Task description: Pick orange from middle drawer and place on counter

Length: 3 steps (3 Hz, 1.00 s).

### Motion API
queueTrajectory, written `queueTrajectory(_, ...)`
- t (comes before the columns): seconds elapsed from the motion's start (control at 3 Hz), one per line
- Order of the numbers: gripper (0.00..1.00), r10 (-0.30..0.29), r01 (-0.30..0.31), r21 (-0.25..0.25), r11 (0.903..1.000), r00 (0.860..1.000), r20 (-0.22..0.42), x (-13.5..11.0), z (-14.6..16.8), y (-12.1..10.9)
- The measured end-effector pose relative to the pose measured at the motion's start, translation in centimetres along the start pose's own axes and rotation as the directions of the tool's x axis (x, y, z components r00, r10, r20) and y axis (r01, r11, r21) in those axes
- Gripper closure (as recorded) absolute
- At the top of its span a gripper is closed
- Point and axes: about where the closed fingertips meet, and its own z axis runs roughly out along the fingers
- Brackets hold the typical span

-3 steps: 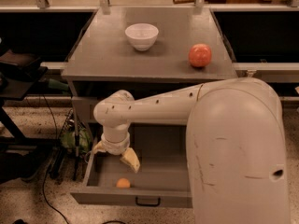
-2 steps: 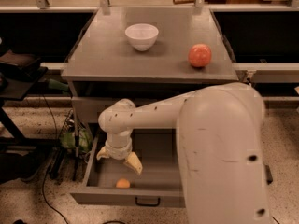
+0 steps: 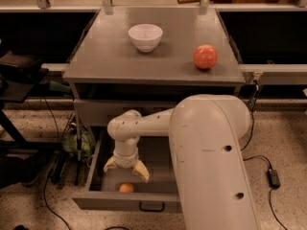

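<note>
The small orange (image 3: pixel 126 188) lies on the floor of the open middle drawer (image 3: pixel 94 163), near its front wall. My gripper (image 3: pixel 126 168) hangs inside the drawer just above and slightly behind the orange, its two yellowish fingers (image 3: pixel 142 170) spread apart and empty. The black handle (image 3: pixel 151 207) shows on the drawer front. The counter (image 3: pixel 110 61) is the grey top of the cabinet, above the drawer.
A white bowl (image 3: pixel 145 36) stands on the counter at the back centre. A bigger red-orange fruit (image 3: pixel 205 57) sits at the counter's right. My white arm (image 3: pixel 211 157) covers the drawer's right half. Cables and a dark stand are on the floor at left.
The arm has swung further down and forward. The gripper has lowered into the drawer toward the orange, fingers still apart.
</note>
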Motion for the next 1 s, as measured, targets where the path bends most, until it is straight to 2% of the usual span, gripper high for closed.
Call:
queueTrajectory(0.33, 0.00, -0.020, 0.020, 0.003, 0.9998, 0.998, 0.054, -0.5, 3.0, 1.2)
queueTrajectory(0.67, 0.00, -0.029, 0.029, 0.006, 0.9996, 0.998, 0.064, -1.1, 4.9, 1.7)
queueTrajectory(1.0, 0.00, -0.027, 0.027, 0.001, 0.9996, 0.999, 0.028, -1.5, 6.3, 1.3)
